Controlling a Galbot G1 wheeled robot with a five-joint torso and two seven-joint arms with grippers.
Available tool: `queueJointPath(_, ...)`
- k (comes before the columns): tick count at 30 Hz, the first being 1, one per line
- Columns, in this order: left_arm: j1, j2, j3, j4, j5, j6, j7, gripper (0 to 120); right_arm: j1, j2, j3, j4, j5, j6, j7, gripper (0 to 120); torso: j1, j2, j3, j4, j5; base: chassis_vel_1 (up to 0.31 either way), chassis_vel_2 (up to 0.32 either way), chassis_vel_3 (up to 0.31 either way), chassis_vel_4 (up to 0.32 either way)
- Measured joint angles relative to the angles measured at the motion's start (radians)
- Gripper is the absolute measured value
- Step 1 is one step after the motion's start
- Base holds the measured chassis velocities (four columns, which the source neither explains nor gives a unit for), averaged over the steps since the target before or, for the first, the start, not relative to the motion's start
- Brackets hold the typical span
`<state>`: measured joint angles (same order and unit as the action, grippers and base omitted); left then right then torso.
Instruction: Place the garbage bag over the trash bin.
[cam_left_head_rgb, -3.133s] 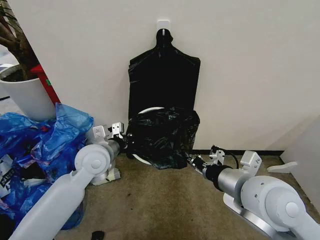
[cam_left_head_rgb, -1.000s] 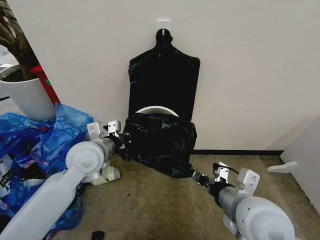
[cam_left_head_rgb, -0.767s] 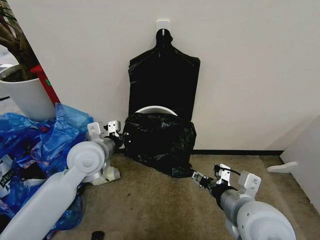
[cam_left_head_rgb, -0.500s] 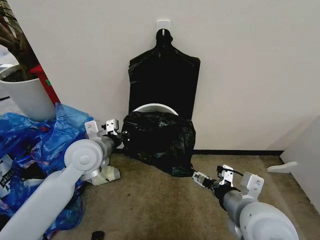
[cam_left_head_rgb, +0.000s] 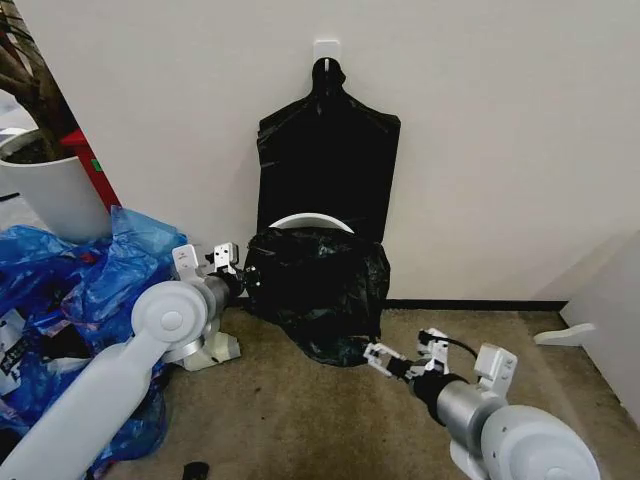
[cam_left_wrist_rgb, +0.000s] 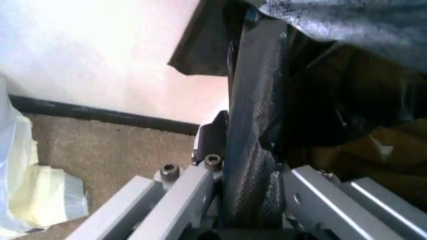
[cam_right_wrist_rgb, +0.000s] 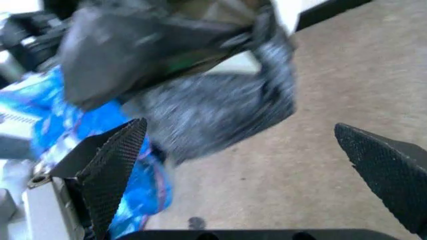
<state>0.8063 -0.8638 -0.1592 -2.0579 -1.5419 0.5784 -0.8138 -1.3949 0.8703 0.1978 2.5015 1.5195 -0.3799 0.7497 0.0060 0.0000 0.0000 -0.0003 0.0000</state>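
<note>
Brown carpet (cam_left_head_rgb: 300, 420) by white wall. We see garbage bag (cam_left_head_rgb: 318, 285) draped over trash bin (cam_left_head_rgb: 303, 220) at wall base. Left gripper (cam_left_head_rgb: 243, 277) at bag's left edge, jaws pinching film. Right gripper (cam_left_head_rgb: 385, 360) low, near bag's bottom corner, jaws spread wide, holding nothing. Blue bags (cam_left_head_rgb: 80, 290) on left.

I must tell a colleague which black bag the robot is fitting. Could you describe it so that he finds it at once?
Look at the white wall, where a flat black bundle hangs from a hook. On the floor just below stands a cream trash bin; the garbage bag is the crumpled, glossy black film draped over it. The blue bags lie apart, nearer the plant pot.
</note>
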Motion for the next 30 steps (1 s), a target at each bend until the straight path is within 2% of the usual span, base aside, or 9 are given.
queueJointPath(8, 0.000, 0.003, 0.002, 0.038, 0.030, 0.012, 0.031, 1, 0.017, -0.028, 0.045, -0.001, -0.027, -0.002, -0.044, 100, 0.000, 0.000, 0.000, -0.0001, 0.0001, 0.000, 0.000, 0.000, 0.000)
queueJointPath(15, 0.016, 0.002, 0.025, 0.034, 0.120, 0.028, 0.065, 1, 0.110, -0.115, 0.086, -0.001, -0.203, -0.025, -0.127, 100, 0.000, 0.000, 0.000, 0.0002, 0.0001, 0.000, 0.000, 0.000, 0.000)
queueJointPath(17, 0.015, 0.002, 0.032, 0.033, 0.156, 0.034, 0.078, 1, 0.124, -0.148, 0.090, -0.001, -0.300, -0.040, -0.209, 100, 0.000, 0.000, 0.000, -0.0002, 0.0001, 0.000, 0.000, 0.000, 0.000)
queueJointPath(18, 0.010, 0.003, 0.038, 0.031, 0.175, 0.041, 0.085, 1, 0.145, -0.179, 0.090, -0.001, -0.386, -0.043, -0.300, 100, 0.000, 0.000, 0.000, 0.0000, -0.0002, 0.000, 0.000, 0.000, 0.000)
queueJointPath(21, -0.013, 0.005, 0.047, 0.021, 0.187, 0.055, 0.088, 1, 0.244, -0.223, 0.052, -0.001, -0.485, -0.050, -0.478, 100, 0.000, 0.000, 0.000, -0.0002, 0.0000, 0.000, 0.000, 0.000, 0.000)
queueJointPath(25, -0.053, 0.004, 0.059, 0.018, 0.181, 0.069, 0.084, 1, 0.342, -0.236, 0.007, -0.026, -0.539, -0.060, -0.575, 100, 0.000, 0.000, 0.000, 0.0010, -0.0003, 0.000, 0.000, 0.000, 0.000)
queueJointPath(26, -0.107, -0.004, 0.079, 0.035, 0.171, 0.079, 0.081, 1, 0.360, -0.247, 0.000, -0.042, -0.592, -0.067, -0.627, 100, 0.000, 0.000, 0.000, 0.0010, 0.0001, 0.000, 0.000, 0.000, 0.000)
queueJointPath(29, -0.171, -0.016, 0.121, 0.059, 0.164, 0.089, 0.080, 1, 0.360, -0.259, -0.003, -0.051, -0.655, -0.067, -0.653, 100, 0.000, 0.000, 0.000, 0.0004, 0.0002, 0.000, 0.000, 0.000, 0.000)
queueJointPath(30, -0.202, -0.023, 0.149, 0.073, 0.162, 0.094, 0.082, 1, 0.362, -0.265, -0.006, -0.059, -0.699, -0.067, -0.666, 100, 0.000, 0.000, 0.000, -0.0012, 0.0002, 0.000, 0.000, 0.000, 0.000)
